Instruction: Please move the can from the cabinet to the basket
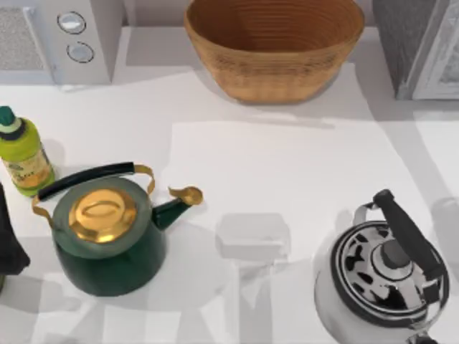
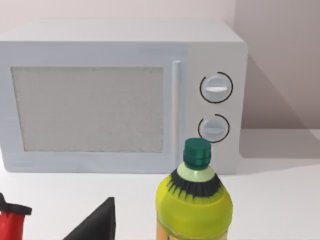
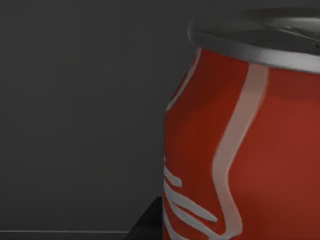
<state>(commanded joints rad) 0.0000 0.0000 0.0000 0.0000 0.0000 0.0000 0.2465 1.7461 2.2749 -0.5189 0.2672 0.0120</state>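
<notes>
red can (image 3: 245, 145) upright, very close before the right wrist camera against a dark grey interior wall; the right tool's state cannot be told. top view: wicker basket (image 1: 275, 46) at the bench's (image 1: 287, 165) far middle, cabinet (image 1: 419, 46) at far right, green kettle (image 1: 107, 229) near left. left arm (image 1: 11, 244) parked at left edge; its tool's state cannot be told.

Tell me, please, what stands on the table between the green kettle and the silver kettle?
Nothing stands there. In the top view, the stretch of white table between the green kettle and the silver kettle is bare, apart from grey shadows.
</notes>
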